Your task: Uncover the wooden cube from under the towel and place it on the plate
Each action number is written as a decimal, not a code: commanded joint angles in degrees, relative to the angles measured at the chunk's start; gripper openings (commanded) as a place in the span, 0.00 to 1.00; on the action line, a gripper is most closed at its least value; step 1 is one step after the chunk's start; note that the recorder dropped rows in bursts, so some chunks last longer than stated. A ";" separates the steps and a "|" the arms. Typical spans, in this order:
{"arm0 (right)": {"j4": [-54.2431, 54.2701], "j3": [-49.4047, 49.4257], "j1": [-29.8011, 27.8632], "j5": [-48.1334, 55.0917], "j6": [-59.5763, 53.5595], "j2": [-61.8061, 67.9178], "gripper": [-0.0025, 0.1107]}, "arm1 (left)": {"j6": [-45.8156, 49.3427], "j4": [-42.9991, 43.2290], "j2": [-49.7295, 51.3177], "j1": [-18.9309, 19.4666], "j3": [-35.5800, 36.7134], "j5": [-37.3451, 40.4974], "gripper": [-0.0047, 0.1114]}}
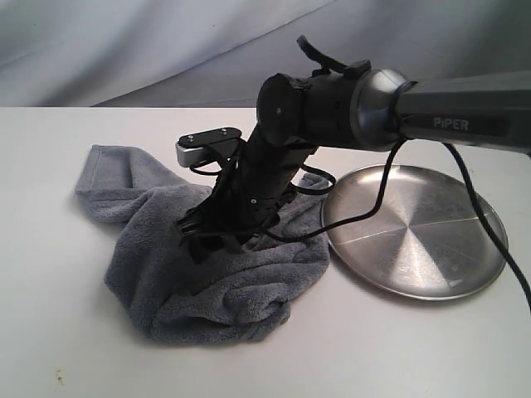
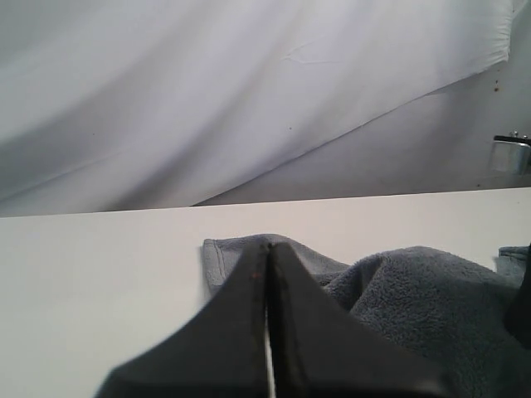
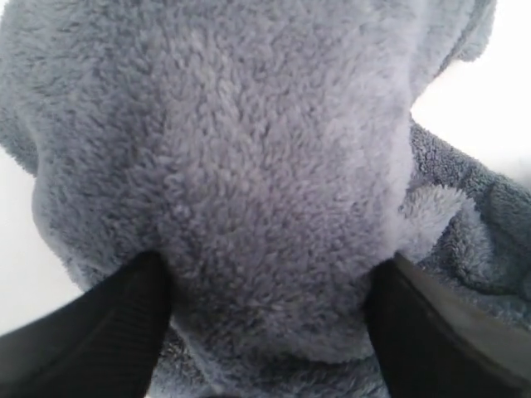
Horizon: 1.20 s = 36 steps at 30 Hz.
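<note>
The towel (image 1: 241, 282) lies heaped on the white table (image 1: 58, 332), a thick blue-grey terry with a fluffy, looped pile, rumpled into soft folds, with one hemmed corner spread flat at the far left. Just beside it, at its right edge, sits the plate (image 1: 431, 249), a round, shallow dish of brushed steel with a low rim and bright streaks fanning out from its centre. The right gripper (image 1: 211, 240), black and cable-wrapped, reaches across and is sunk into the top of the heap. Its ribbed fingers (image 3: 99, 340) stand wide apart, clasping a fat rounded mound of cloth that fills the gap between them. The left gripper (image 2: 269, 249) is held well above the table, its two dark jaws pressed together on nothing. I cannot see the wooden cube anywhere; the towel hides whatever lies beneath it.
</note>
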 commanded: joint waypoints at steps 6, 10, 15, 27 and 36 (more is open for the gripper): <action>-0.11 -0.34 0.07 -0.23 0.32 0.54 0.12 | -0.14 -0.10 -0.24 -0.28 0.25 -0.02 0.04; -0.68 -0.34 0.07 -1.08 2.15 0.32 0.02 | -0.14 -0.10 -0.24 -0.28 0.25 -0.02 0.04; -0.80 -0.34 0.07 -1.42 2.95 -1.51 0.02 | -0.14 -0.10 -0.24 -0.28 0.25 -0.02 0.04; -0.80 -0.34 0.07 -1.32 3.95 -10.22 0.02 | -0.14 -0.10 -0.24 -0.28 0.25 -0.02 0.04; -1.68 -0.34 0.07 -4.40 4.55 -16.66 0.02 | -0.14 -0.10 -0.24 -0.28 0.25 -0.02 0.04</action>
